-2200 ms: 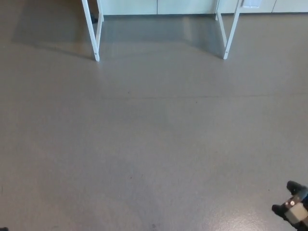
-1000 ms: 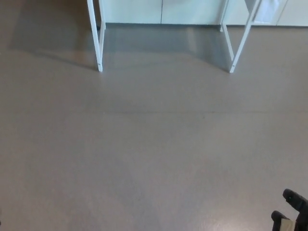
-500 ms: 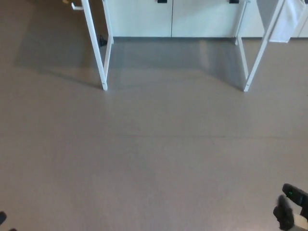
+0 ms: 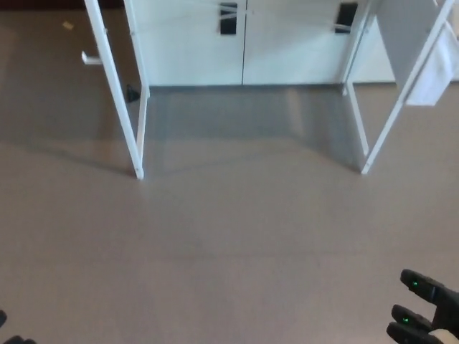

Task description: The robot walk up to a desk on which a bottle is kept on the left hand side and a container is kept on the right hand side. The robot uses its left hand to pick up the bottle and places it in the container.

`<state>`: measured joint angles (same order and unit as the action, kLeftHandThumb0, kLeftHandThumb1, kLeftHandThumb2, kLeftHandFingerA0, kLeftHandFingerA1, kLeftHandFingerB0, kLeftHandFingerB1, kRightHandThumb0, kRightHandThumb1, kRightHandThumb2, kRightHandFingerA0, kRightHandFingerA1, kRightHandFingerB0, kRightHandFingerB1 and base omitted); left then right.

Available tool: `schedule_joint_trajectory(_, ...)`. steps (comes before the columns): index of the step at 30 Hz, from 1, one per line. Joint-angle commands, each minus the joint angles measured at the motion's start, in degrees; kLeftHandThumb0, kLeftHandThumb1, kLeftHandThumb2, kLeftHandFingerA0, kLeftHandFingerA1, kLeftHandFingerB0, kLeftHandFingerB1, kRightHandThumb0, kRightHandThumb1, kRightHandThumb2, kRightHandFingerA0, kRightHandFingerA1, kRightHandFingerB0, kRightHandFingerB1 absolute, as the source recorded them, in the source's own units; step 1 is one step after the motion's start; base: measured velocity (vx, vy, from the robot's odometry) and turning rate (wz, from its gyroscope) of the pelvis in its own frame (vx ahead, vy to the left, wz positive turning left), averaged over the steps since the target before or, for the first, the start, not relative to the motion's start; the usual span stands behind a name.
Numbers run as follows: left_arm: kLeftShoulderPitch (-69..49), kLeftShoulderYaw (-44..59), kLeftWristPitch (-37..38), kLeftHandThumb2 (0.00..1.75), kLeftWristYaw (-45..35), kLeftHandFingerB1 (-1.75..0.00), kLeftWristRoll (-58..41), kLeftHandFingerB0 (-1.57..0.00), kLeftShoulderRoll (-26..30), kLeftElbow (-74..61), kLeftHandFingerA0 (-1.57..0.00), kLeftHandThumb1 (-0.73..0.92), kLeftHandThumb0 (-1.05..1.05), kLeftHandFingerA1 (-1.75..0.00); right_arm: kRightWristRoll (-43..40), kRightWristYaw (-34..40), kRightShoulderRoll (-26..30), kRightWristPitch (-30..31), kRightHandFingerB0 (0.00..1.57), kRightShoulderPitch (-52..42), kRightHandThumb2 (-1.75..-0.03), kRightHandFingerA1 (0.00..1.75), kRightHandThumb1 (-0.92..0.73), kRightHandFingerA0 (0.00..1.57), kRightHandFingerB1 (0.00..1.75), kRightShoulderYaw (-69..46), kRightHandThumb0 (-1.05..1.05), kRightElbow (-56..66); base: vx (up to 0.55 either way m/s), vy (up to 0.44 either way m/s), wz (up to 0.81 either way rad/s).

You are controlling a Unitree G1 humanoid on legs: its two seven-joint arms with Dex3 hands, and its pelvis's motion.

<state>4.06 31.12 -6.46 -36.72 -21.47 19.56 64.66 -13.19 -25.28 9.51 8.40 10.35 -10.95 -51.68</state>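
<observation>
Four white metal desk legs [image 4: 136, 143] are being seen on the grey-brown floor [image 4: 229, 244].
Only the tips of the right hand [image 4: 423, 315] are being shown at the lower right corner; its fingers are spread apart. Bottle and container are being hidden from view.

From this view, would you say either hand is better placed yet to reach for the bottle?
Neither yet. Only the white desk legs show across bare floor; no bottle is visible. The right hand shows at the bottom corner, fingers apart; the left is barely visible.
</observation>
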Motion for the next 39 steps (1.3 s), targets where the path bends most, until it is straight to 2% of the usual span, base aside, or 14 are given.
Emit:
schedule_joint_trajectory(1,0.27,0.02,-1.31,0.57,0.61,-0.28,-0.94,-0.24,0.4,0.63,-0.28,0.61,-0.01,-0.34,0.32,-0.95,1.51,-1.13,0.0,-0.17,-1.22,0.06,0.52,0.0,0.0,-0.33,-0.32,-0.54,0.33,0.077,0.07)
schedule_joint_trajectory(4,-0.19,-0.18,-0.8,0.57,0.33,-0.28,-0.95,-0.24,-0.54,0.78,-0.29,0.62,-0.02,-0.34,0.85,-1.07,2.47,-1.94,0.0,-0.68,-1.21,0.01,0.59,0.0,0.0,-0.4,-0.34,-1.43,0.38,0.04,0.14)
schedule_joint_trajectory(5,-0.66,-0.24,-0.61,0.58,-0.07,-0.28,-0.94,-0.23,-0.75,0.85,-0.27,0.63,-0.02,-0.34,0.97,-0.96,2.59,-2.19,0.0,-1.16,-1.51,0.0,0.37,0.0,0.0,-0.42,-0.53,-1.44,0.41,-0.01,0.12)
schedule_joint_trajectory(6,-0.98,-0.28,-0.48,0.58,-0.35,-0.28,-0.93,-0.23,-0.87,0.9,-0.27,0.63,-0.02,-0.34,1.02,-0.88,2.65,-2.33,0.0,-1.47,-1.51,0.0,0.37,0.0,0.0,-0.45,-0.53,-1.44,0.43,-0.109,0.24)
schedule_joint_trajectory(7,-1.46,-0.37,-0.31,0.57,-0.75,-0.27,-0.85,-0.21,-0.85,0.91,-0.24,0.62,-0.02,-0.33,1.17,-0.59,2.58,-2.4,0.0,-1.94,-1.75,0.0,0.08,0.0,0.0,-0.36,-1.05,-1.29,0.35,-0.128,0.25)
schedule_joint_trajectory(8,-1.94,-0.47,-0.15,0.57,-1.14,-0.27,-0.78,-0.21,-0.79,0.9,-0.24,0.62,-0.02,-0.33,1.38,-0.29,2.51,-2.53,0.0,-2.4,-1.75,0.0,0.08,0.0,0.0,-0.22,-1.05,-1.17,0.42,-0.144,0.43)
schedule_joint_trajectory(13,-3.12,-1.07,0.71,0.57,-0.7,-0.28,-0.24,-0.23,-1.04,0.86,-0.26,0.6,-0.02,-0.33,2.12,0.59,2.83,-4.18,0.0,-3.85,-1.75,0.0,0.45,0.0,0.0,0.34,-0.41,-1.39,0.53,-0.189,0.55)
schedule_joint_trajectory(15,-3.88,-1.22,1.05,0.57,-1.09,-0.28,-0.18,-0.22,-1.1,1.11,-0.25,0.6,-0.02,-0.33,1.67,0.31,2.66,-4.27,0.0,-4.61,-1.75,0.0,0.09,0.0,0.0,-0.06,0.27,-1.56,0.48,-0.277,0.09)
schedule_joint_trajectory(16,-4.13,-1.27,1.2,0.57,-1.19,-0.28,-0.17,-0.22,-1.13,1.19,-0.25,0.6,-0.02,-0.33,1.71,0.46,2.62,-4.13,0.0,-4.86,-1.75,0.0,0.09,0.0,0.0,-0.06,0.27,-1.45,0.46,-0.257,-0.02)
schedule_joint_trajectory(17,-4.85,-1.51,1.22,0.58,-1.43,-0.28,0.05,-0.22,-0.97,1.51,-0.26,0.63,-0.02,-0.33,2.21,2.12,2.25,-3.7,0.0,-5.52,-1.75,0.0,-0.49,0.0,0.0,0.09,0.88,-1.24,0.46,-0.251,-0.02)
schedule_joint_trajectory(18,-5.37,-1.65,1.12,0.58,-1.49,-0.28,0.13,-0.22,-0.88,1.46,-0.26,0.65,-0.01,-0.33,2.42,3.24,1.94,-3.7,0.0,-5.94,-1.75,0.16,-0.69,0.0,0.0,0.03,1.01,-1.28,0.46,-0.251,-0.14)
schedule_joint_trajectory(25,-6.94,-2.37,2.66,0.59,-2.64,-0.27,0.5,-0.18,-0.36,2.35,-0.24,0.63,-0.01,-0.33,3.48,6.61,1.0,-6.37,0.0,-7.69,-1.74,0.0,-0.77,0.0,0.0,0.09,0.88,-2.54,0.49,-0.096,-0.32)
schedule_joint_trajectory(34,-7.98,-3.04,4.3,0.59,-2.82,-0.27,0.68,-0.2,-0.04,2.87,-0.25,0.68,-0.01,-0.33,4.52,8.25,0.56,-11.11,0.0,-7.2,-1.75,0.0,-0.54,0.0,0.0,-0.05,0.85,-8.11,0.36,0.133,-0.03)
schedule_joint_trajectory(39,-8.48,-2.93,4.25,0.59,-3.09,-0.27,0.34,-0.2,0.33,3.41,-0.25,0.66,0.01,-0.33,2.94,6.99,-0.19,-12.26,0.0,-7.03,-1.75,0.0,-0.69,0.0,0.0,-1.7,0.88,-9.96,0.15,-0.111,0.14)
